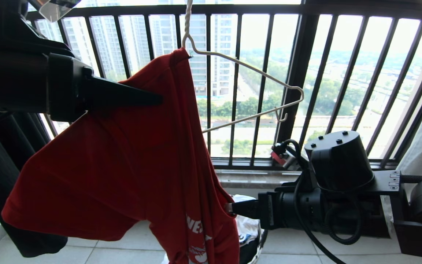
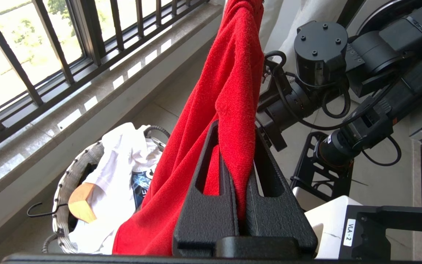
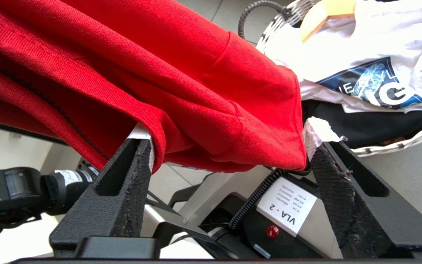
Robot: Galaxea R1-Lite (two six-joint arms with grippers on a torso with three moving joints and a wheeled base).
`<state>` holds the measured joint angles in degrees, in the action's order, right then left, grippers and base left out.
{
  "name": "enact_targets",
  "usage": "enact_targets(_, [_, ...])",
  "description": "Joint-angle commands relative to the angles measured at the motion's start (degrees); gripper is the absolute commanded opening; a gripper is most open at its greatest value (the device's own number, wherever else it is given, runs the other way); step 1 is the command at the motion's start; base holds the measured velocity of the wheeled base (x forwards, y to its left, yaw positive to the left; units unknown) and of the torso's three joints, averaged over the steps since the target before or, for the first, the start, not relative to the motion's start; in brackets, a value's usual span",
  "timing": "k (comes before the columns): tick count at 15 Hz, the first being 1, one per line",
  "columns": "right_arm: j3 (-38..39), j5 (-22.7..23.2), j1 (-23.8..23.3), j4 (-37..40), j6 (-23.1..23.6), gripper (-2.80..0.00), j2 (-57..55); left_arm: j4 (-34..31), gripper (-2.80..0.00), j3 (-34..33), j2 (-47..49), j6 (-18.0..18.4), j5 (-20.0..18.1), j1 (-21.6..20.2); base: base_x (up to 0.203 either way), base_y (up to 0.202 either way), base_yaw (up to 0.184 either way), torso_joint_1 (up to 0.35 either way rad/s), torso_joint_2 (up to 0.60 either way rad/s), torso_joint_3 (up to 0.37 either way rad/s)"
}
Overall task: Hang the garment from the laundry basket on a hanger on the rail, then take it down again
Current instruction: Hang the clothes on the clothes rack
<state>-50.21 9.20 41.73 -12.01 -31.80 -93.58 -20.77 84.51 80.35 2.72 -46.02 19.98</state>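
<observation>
Against the black balcony railing (image 1: 306, 73), the red T-shirt (image 1: 123, 172) is seen draped over one arm of the thin white wire hanger (image 1: 255, 69), with its long axis running downward from the hanger neck toward the floor. Its printed chest is turned down and toward the laundry basket (image 2: 62, 176), so that part of the white lettering is visible at the lower edge in the head view. The other hanger arm is bare and slopes down to the right. The left gripper (image 2: 238, 176) is held level at the upper left of the garment, and its jaws are pressed together on a fold of the red fabric. The right gripper (image 3: 229, 157) is positioned lower, at the right edge of the shirt, just above the basket. Its jaws are spread wide, with a hemmed edge of the shirt lying between them but not clamped. A white garment with blue print (image 3: 365, 69) and a wooden hanger (image 2: 81, 201) are seen in the basket.
</observation>
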Motion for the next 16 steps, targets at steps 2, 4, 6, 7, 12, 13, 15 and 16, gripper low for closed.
enact_targets(2, [-0.4, 0.1, 0.9, 0.1, 1.2, -2.8, -0.7, -0.1, -2.8, 0.0, -0.1, 0.0, -0.2, 0.0, 0.0, 0.0, 0.0, 0.0, 0.0, 0.0])
enact_targets(4, [-0.5, -1.0, 1.3, 0.1, 1.2, -2.8, -1.2, -0.1, -2.8, 0.0, -0.1, 0.1, -0.2, 0.0, 0.0, 0.0, 0.0, 0.0, 0.0, 0.0])
enact_targets(6, [-0.4, -2.3, -0.7, 0.2, 1.3, -2.8, -0.4, -0.1, -2.8, -0.3, -0.3, 0.1, -0.2, 0.0, 0.0, 0.0, 0.0, 0.0, 0.0, 0.0])
enact_targets(7, [-0.4, -2.4, -2.5, 0.2, 1.4, -2.8, 0.1, -0.1, -2.8, -0.4, -0.9, 0.2, -0.5, 0.0, 0.0, 0.0, 0.0, 0.0, 0.0, 0.0])
enact_targets(12, [-4.2, -2.4, -10.3, 3.2, 4.6, -2.8, 2.3, 0.0, -2.8, -1.2, -2.7, 0.2, -0.7, -0.3, 0.0, 0.0, 0.0, 0.0, 0.0, 0.0])
enact_targets(13, [-5.0, -2.4, -11.5, 4.4, 5.2, -2.8, 2.5, 0.1, -2.8, -1.7, -2.9, 0.3, -0.7, -0.3, 0.0, 0.0, 0.0, 0.0, 0.0, 0.0])
enact_targets(15, [-6.7, -2.3, -12.9, 6.3, 5.5, -2.8, 2.7, 3.1, -2.8, -3.5, -2.8, 0.5, -0.8, -0.3, 0.0, 0.0, 0.0, 0.0, 0.0, 0.0])
enact_targets(16, [-7.3, -2.3, -13.2, 6.8, 5.5, -2.8, 2.9, 4.6, -2.8, -4.2, -2.7, 0.4, -0.8, -0.3, 0.0, 0.0, 0.0, 0.0, 0.0, 0.0])
